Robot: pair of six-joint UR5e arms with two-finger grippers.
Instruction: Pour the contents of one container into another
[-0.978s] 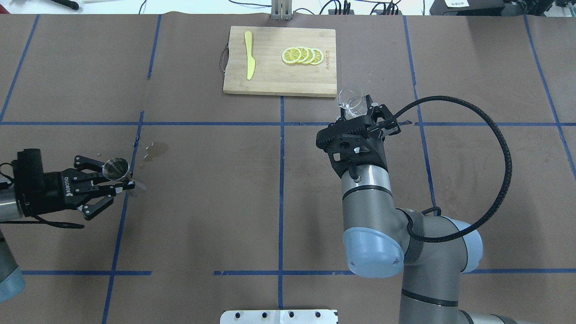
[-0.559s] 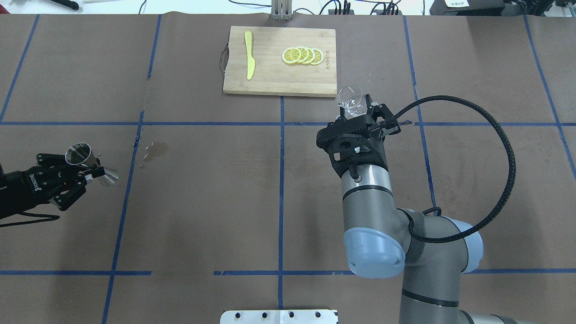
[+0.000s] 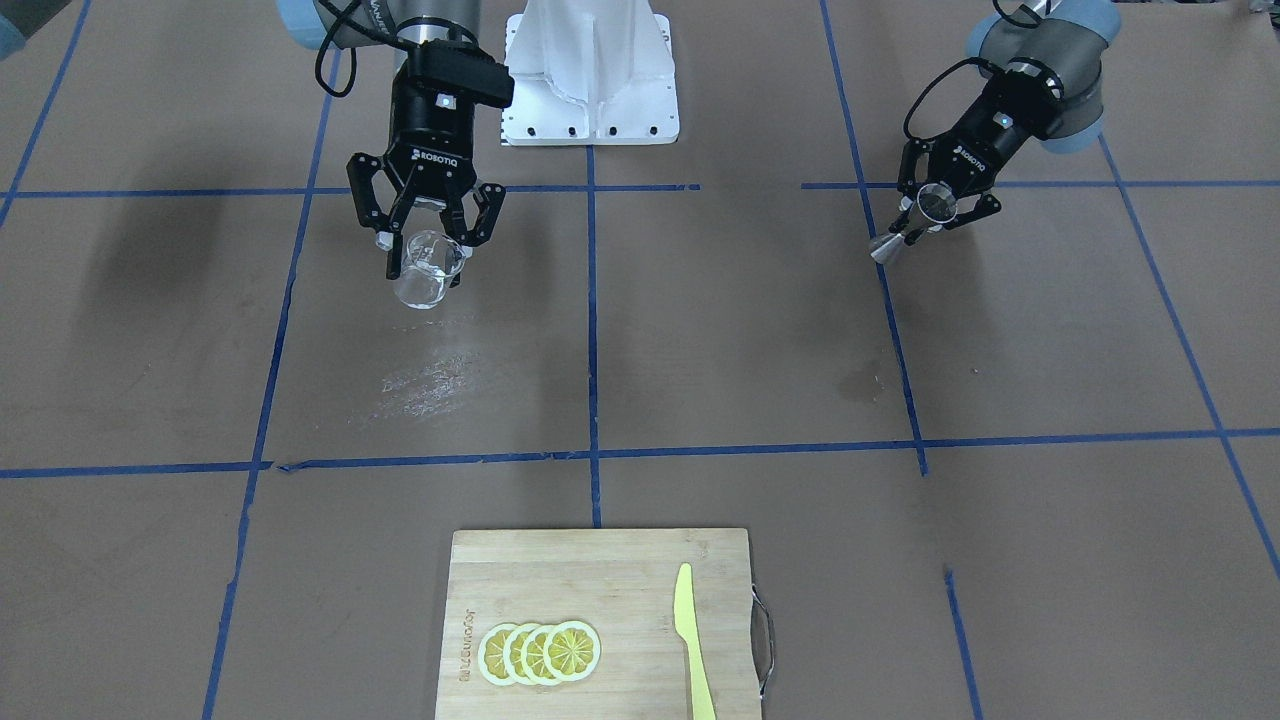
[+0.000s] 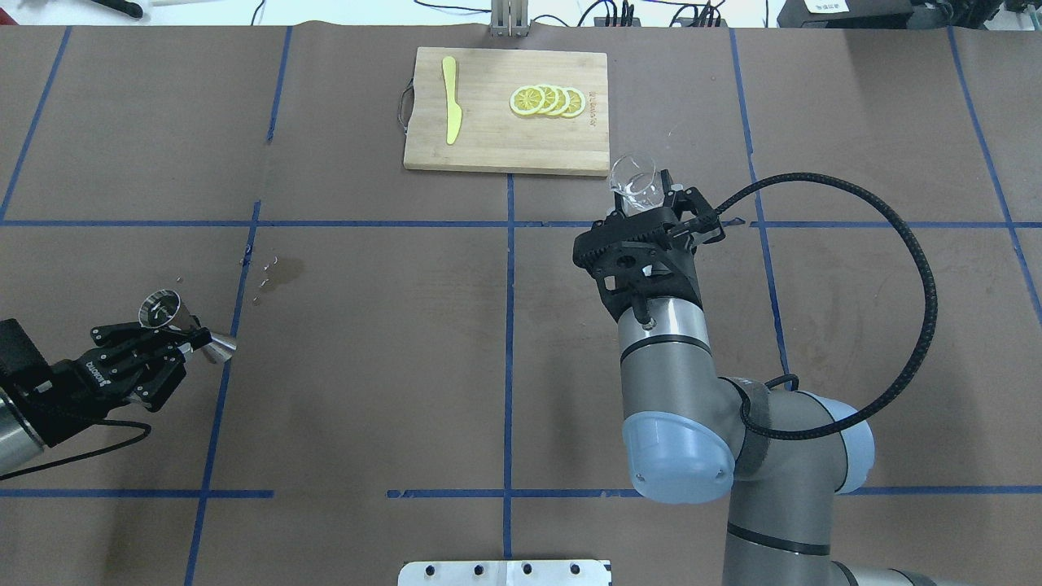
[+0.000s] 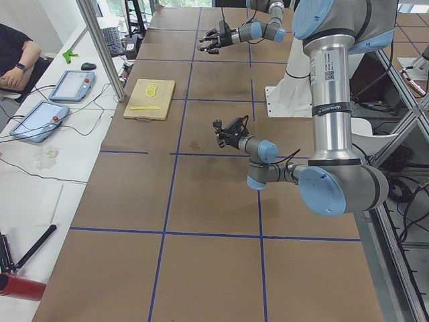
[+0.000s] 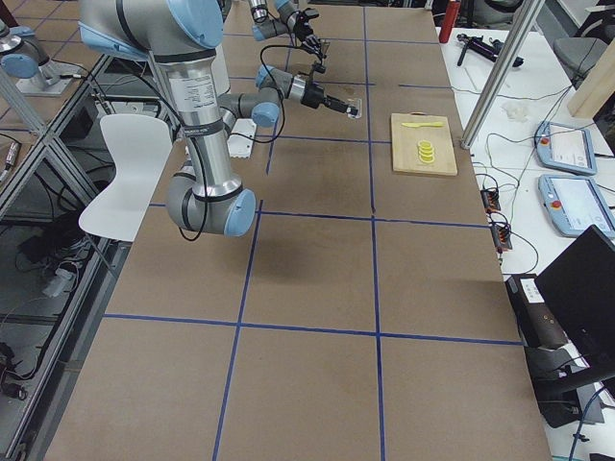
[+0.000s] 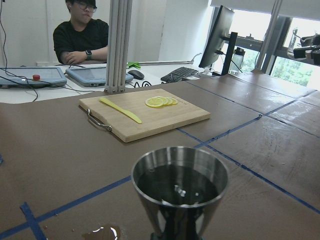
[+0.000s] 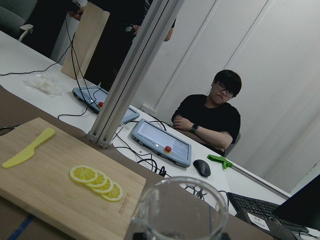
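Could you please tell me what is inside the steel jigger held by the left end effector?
The jigger in the left end effector shows a dark, shiny interior with a small glint near the bottom; whether that is liquid is unclear. Its lower cone's inside is hidden.

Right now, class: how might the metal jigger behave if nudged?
The jigger looks like rigid polished steel, probably slippery in the left gripper. Its narrow waist and small foot suggest easy tipping; toppled, it might roll.
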